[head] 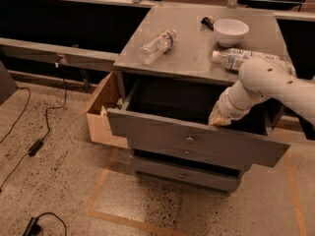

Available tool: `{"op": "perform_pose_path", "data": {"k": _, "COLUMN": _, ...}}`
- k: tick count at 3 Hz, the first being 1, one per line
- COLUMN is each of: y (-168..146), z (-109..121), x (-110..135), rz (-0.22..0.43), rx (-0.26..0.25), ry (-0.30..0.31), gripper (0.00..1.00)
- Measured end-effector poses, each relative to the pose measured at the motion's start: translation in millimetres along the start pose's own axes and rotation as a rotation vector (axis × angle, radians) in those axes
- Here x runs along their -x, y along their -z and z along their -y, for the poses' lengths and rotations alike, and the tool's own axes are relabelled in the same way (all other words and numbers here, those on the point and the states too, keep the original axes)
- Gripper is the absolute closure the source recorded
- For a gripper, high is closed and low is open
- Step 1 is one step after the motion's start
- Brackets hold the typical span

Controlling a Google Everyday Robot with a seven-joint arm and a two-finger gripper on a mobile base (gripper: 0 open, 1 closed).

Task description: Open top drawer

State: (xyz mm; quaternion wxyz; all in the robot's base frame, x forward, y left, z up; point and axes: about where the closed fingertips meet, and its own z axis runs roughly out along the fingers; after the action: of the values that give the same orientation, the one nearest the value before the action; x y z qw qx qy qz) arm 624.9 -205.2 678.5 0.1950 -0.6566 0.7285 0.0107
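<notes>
Pulled out from the desk [197, 48], the top drawer [147, 131] runs lengthwise left to right, front facing the camera, with the pincer [219, 118] at its upper rim, openness impossible to tell.

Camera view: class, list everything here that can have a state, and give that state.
top drawer, pulled out, open.
gripper, at the top edge of the drawer's front panel.
clear bottle, lying on its side.
labelled bottle, lying on its side.
white bowl, upright.
cardboard box, open on top.
</notes>
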Motion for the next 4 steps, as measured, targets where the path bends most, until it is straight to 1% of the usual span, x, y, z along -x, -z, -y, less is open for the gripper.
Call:
{"op": "perform_pose_path", "data": {"k": 1, "y": -1, "z": -15, "x": -6, "rz": -0.006, "rx": 0.042, "ry": 0.014, "gripper": 1.0}}
{"op": "perform_pose_path", "data": {"k": 2, "y": 3, "z": -45, "x": -11, "rz": -0.009, "rx": 0.125, "ry": 0.033, "gripper": 1.0}}
{"op": "perform_pose_path", "data": {"k": 3, "y": 7, "z": -77, "x": -12, "rz": -0.012, "rx": 0.199, "ry": 0.034, "gripper": 1.0}}
{"op": "perform_pose_path", "data": {"k": 4, "y": 10, "z": -115, "x": -9, "rz": -0.005, "rx": 0.28, "ry": 0.019, "gripper": 1.0}}
